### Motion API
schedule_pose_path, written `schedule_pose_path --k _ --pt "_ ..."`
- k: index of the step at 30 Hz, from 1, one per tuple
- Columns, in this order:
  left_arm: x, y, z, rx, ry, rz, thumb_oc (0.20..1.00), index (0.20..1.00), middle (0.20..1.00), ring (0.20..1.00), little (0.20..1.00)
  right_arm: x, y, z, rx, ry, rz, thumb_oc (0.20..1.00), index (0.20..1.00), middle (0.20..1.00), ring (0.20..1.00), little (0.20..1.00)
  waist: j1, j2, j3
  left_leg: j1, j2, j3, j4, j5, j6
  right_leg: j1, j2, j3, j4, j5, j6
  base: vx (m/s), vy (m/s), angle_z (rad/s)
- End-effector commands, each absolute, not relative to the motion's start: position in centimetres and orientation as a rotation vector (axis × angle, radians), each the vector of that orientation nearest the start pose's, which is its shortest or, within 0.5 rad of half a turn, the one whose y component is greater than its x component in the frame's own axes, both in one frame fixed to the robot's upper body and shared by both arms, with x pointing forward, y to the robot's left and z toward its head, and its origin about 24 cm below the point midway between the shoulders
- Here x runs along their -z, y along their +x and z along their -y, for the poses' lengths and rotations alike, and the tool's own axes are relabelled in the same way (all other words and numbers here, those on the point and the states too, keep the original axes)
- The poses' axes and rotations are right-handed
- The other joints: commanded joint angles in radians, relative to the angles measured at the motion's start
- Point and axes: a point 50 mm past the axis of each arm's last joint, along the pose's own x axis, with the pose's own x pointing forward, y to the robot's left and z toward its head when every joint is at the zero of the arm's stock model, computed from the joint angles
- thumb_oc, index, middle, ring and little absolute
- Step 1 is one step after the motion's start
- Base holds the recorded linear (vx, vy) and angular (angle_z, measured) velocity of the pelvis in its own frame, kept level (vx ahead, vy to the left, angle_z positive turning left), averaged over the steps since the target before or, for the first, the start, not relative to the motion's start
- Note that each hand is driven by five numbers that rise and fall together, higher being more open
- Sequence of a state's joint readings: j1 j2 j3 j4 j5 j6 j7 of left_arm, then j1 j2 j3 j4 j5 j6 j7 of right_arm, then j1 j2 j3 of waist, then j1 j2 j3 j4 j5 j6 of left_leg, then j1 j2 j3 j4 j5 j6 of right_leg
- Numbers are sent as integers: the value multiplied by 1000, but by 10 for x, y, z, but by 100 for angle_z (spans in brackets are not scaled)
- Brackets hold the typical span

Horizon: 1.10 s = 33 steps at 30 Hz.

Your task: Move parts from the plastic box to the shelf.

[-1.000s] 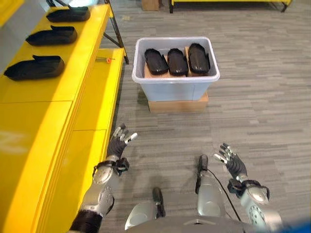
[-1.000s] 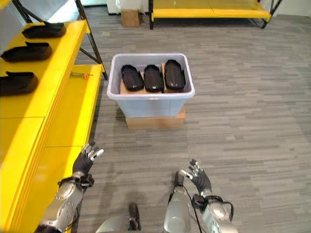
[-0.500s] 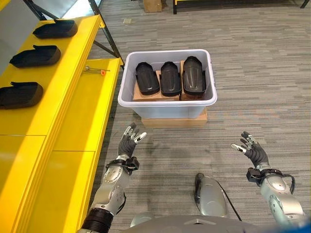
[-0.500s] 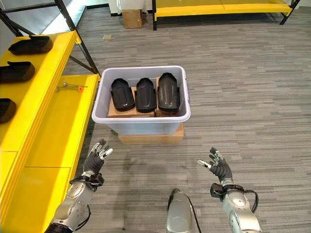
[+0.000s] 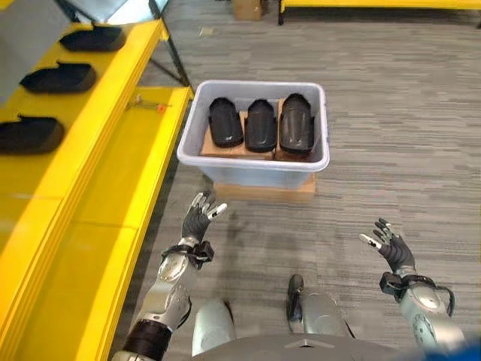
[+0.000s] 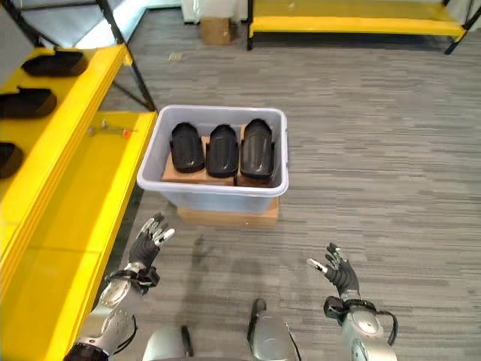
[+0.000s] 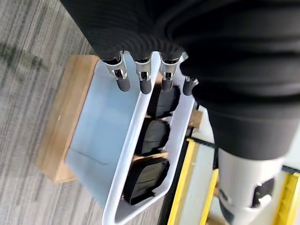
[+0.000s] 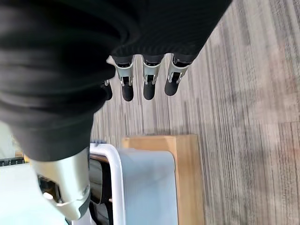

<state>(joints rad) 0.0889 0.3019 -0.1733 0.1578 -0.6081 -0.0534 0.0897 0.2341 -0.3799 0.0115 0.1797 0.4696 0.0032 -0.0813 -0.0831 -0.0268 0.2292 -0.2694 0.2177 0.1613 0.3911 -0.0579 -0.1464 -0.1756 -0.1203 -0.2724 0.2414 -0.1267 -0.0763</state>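
**Both hands empty, short of the box**

The long yellow metal shelf [image 5: 90,150] runs along the robot's left, three black moulded parts [image 5: 30,134] on its upper tier. The pale grey plastic box [image 5: 225,162] sits on a flat cardboard carton [image 5: 263,192] and holds three black shell-shaped parts [image 5: 261,125]. Left hand [image 5: 197,223] and right hand [image 5: 392,250] hover over the grey floor, fingers spread.

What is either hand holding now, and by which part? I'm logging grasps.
Nothing is held. The left hand and right hand are open above the floor, short of the plastic box; three black parts lie inside it.
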Motion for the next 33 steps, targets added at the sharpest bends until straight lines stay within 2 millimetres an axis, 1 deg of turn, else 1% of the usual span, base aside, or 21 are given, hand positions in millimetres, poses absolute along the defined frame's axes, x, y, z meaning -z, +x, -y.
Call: schedule_pose_path --k 1,3,4,5,8,9,11,13,15,18,21,23,24,25,26,27,28,29,30,31,33 --pt "-4 218 -193 -48 -270 -177 1000 1000 1000 1000 1000 12 195 254 211 36 -289 1000 1000 1000 1000 1000 25 28 18 14 65 -32 -303 253 -5 137 -36 81 -52 -32 139 504 274 -29" --pt "-3 217 -195 -64 -269 -177 1000 1000 1000 1000 1000 14 194 253 194 27 -301 1000 1000 1000 1000 1000 31 39 -1 24 93 -38 -368 286 -23 174 -40 87 -67 -36 158 407 187 -39" --pt "-3 216 -197 -69 -274 -174 1000 1000 1000 1000 1000 15 194 250 165 20 -312 1000 1000 1000 1000 1000 35 44 -8 56 79 -39 -353 251 -3 191 -42 99 -52 -45 164 403 177 -43" --pt "-4 217 -197 -66 -274 -168 1000 1000 1000 1000 1000 16 193 248 152 18 -318 1000 1000 1000 1000 1000 44 47 -19 66 71 -41 -368 260 -12 205 -43 104 -62 -41 168 376 151 -48" --pt "-10 222 -198 -50 -266 -141 1000 1000 1000 1000 1000 20 189 244 130 32 -341 1000 1000 1000 1000 1000 52 30 -47 45 23 -22 -293 219 5 253 -79 104 -91 -33 194 293 119 -77" --pt "-10 222 -198 -50 -266 -141 1000 1000 1000 1000 1000 20 189 244 130 32 -341 1000 1000 1000 1000 1000 52 30 -47 45 23 -22 -293 219 5 253 -79 104 -91 -33 194 299 120 -28" --pt "-15 226 -198 -32 -244 -128 1000 1000 1000 1000 1000 21 187 245 139 34 -346 1000 1000 1000 1000 1000 49 19 -63 7 -17 -2 -223 173 27 257 -113 109 -90 -19 210 282 131 18" --pt "-15 227 -198 -32 -239 -128 1000 1000 1000 1000 1000 21 187 244 141 39 -346 1000 1000 1000 1000 1000 46 16 -70 -9 -26 5 -199 157 32 257 -120 108 -92 -17 213 162 82 22" --pt "-18 229 -199 -31 -229 -120 1000 1000 1000 1000 1000 18 190 242 142 62 -325 1000 1000 1000 1000 1000 39 7 -87 -38 -47 22 -141 106 46 260 -149 102 -102 13 229 221 102 9" --pt "-18 228 -200 -33 -227 -122 1000 1000 1000 1000 1000 18 191 240 140 70 -324 1000 1000 1000 1000 1000 38 5 -96 -52 -54 31 -109 81 53 260 -161 103 -108 28 237 147 67 1" --pt "-19 227 -203 -40 -218 -119 1000 1000 1000 1000 1000 17 193 238 121 51 -318 1000 1000 1000 1000 1000 38 1 -103 -62 -71 45 -59 32 68 272 -184 102 -115 57 249 162 63 -9" --pt "-18 227 -204 -41 -216 -124 1000 1000 1000 1000 1000 18 193 236 114 50 -322 1000 1000 1000 1000 1000 40 1 -102 -61 -76 47 -55 21 73 272 -189 103 -110 65 254 131 63 -8" --pt "-16 226 -204 -41 -211 -133 1000 1000 1000 1000 1000 20 192 234 106 52 -330 1000 1000 1000 1000 1000 40 1 -102 -47 -92 45 -58 1 92 256 -196 117 -62 83 259 151 76 -12" --pt "-17 226 -204 -41 -211 -133 1000 1000 1000 1000 1000 20 192 234 106 52 -330 1000 1000 1000 1000 1000 41 1 -104 -48 -92 46 -62 5 93 253 -196 118 -63 85 259 161 138 -14" --pt "-16 226 -202 -34 -203 -137 1000 1000 1000 1000 1000 23 192 231 96 57 -342 1000 1000 1000 1000 1000 34 10 -94 -1 -125 38 -102 -11 125 167 -190 166 108 162 250 65 93 -12" --pt "-16 226 -202 -34 -203 -136 1000 1000 1000 1000 1000 23 192 231 96 57 -341 1000 1000 1000 1000 1000 35 11 -97 -2 -124 40 -106 -8 125 163 -189 168 107 164 249 80 220 -16" --pt "-18 228 -202 -32 -194 -131 1000 1000 1000 1000 1000 21 195 226 85 60 -326 1000 1000 1000 1000 1000 17 34 -66 57 -147 36 -167 -10 155 67 -178 203 285 245 240 52 208 2" --pt "-19 227 -203 -38 -194 -126 1000 1000 1000 1000 1000 18 196 225 80 61 -312 1000 1000 1000 1000 1000 10 50 -46 96 -150 48 -207 -3 168 34 -175 185 366 250 235 109 263 10" --pt "-18 227 -204 -36 -186 -129 1000 1000 1000 1000 1000 19 196 224 76 56 -313 1000 1000 1000 1000 1000 6 65 -35 133 -151 49 -241 -1 172 -3 -187 167 418 231 230 168 160 17" --pt "-18 226 -204 -32 -180 -131 1000 1000 1000 1000 1000 19 195 222 71 59 -313 1000 1000 1000 1000 1000 0 72 -28 166 -152 58 -271 1 172 -38 -201 137 420 214 226 204 68 -10" --pt "-19 226 -206 -28 -176 -126 1000 1000 1000 1000 1000 19 195 222 63 56 -315 1000 1000 1000 1000 1000 -19 70 -19 212 -153 64 -314 11 156 -83 -182 106 310 160 218 217 -66 -17"
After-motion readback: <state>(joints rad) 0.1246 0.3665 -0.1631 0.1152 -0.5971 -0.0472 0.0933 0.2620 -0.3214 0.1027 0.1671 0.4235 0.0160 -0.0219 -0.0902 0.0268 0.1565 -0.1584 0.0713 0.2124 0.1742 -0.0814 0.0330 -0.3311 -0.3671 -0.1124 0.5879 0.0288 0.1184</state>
